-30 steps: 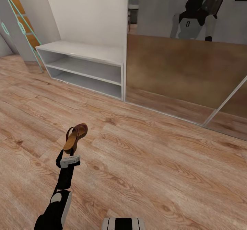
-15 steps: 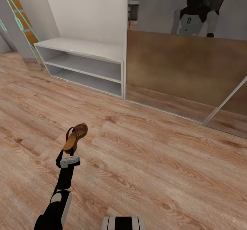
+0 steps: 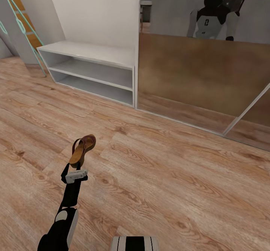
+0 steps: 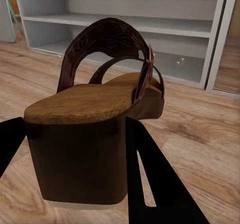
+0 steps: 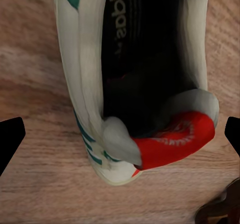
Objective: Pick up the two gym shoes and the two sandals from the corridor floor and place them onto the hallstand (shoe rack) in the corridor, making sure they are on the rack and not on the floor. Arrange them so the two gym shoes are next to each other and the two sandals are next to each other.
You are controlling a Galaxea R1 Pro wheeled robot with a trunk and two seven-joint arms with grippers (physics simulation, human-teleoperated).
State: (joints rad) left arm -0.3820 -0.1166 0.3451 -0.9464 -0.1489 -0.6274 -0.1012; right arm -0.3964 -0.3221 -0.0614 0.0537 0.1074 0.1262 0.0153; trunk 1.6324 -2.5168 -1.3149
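Observation:
My left gripper (image 3: 77, 165) is shut on the heel of a brown sandal (image 3: 83, 148), which it holds above the corridor floor (image 3: 168, 176), toe pointing toward the hallstand (image 3: 90, 58). In the left wrist view, the black fingers (image 4: 155, 184) press both sides of the sandal (image 4: 95, 108), and the hallstand (image 4: 150, 28) stands ahead with its shelves bare. My right gripper (image 5: 120, 136) is open, its fingertips (image 5: 11, 139) spread wide on either side of a white gym shoe (image 5: 90, 58) with teal stripes and a red heel tab that lies on the floor. A brown shape (image 5: 220, 211) beside that shoe is too cropped to identify.
A mirrored sliding wardrobe (image 3: 202, 78) adjoins the hallstand on the right and reflects the robot. A teal-railed ladder (image 3: 22, 26) leans at the far left. Open wood floor lies between me and the hallstand.
The head view shifted slightly a second ago, so the hallstand sits a little higher in the picture. The left arm and sandal have not moved.

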